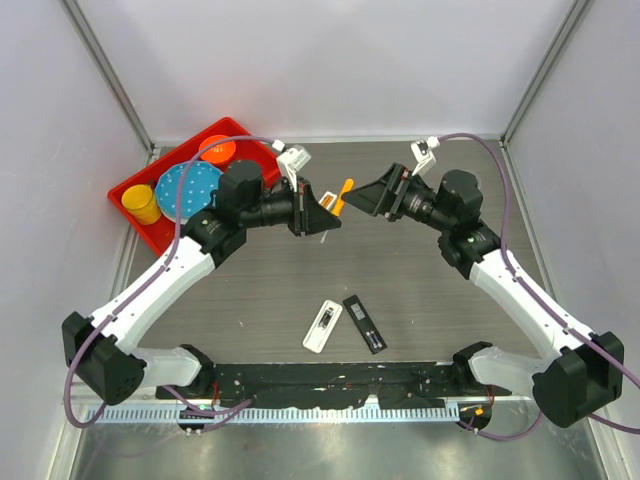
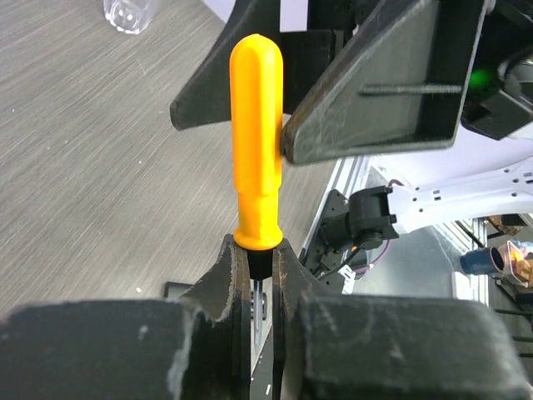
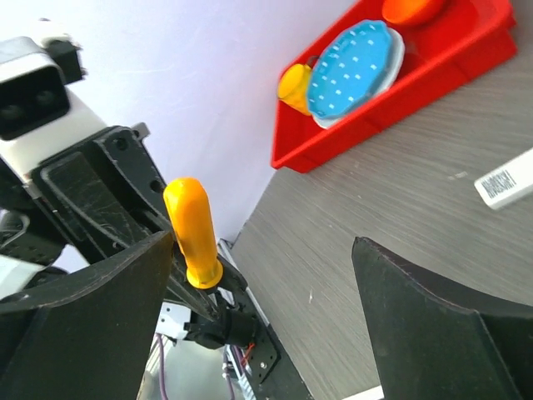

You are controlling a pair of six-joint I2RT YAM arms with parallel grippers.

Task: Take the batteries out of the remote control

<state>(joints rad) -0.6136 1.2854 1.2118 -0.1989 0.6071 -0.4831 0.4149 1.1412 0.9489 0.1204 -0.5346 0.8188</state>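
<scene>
**Mara:** From above, where did everything stand?

**Jon:** The left gripper (image 1: 328, 216) hung over the middle of the worktop (image 1: 270, 290), clamped on the orange-handled screwdriver (image 1: 345, 191). The right gripper (image 1: 360, 200) faced it with its jaws spread wide, holding nothing.

**Mara:** And the task's own things?

**Jon:** The white remote control (image 1: 322, 326) lay by the middle of the near edge. A black remote (image 1: 364, 323) lay just beside it, toward the right edge. The batteries could not be made out, and whether any sat inside the white one was too small to tell. A red tray (image 1: 157, 238) occupied the far left corner.

**Mara:** What did the left wrist camera show?

**Jon:** Its fingers (image 2: 223, 287) were closed on the dark neck just under the orange handle, which stood straight up out of them. The right gripper's dark fingers flanked the handle's upper half. Whether one touched it could not be told.

**Mara:** And the right wrist camera?

**Jon:** Its own fingers (image 3: 92, 317) stood far apart. The handle rose just beside one of them, ungripped. Beyond lay the tray, carrying a blue plate (image 3: 354, 67), a yellow cup (image 3: 293, 87) and an orange bowl (image 3: 412, 8).
</scene>
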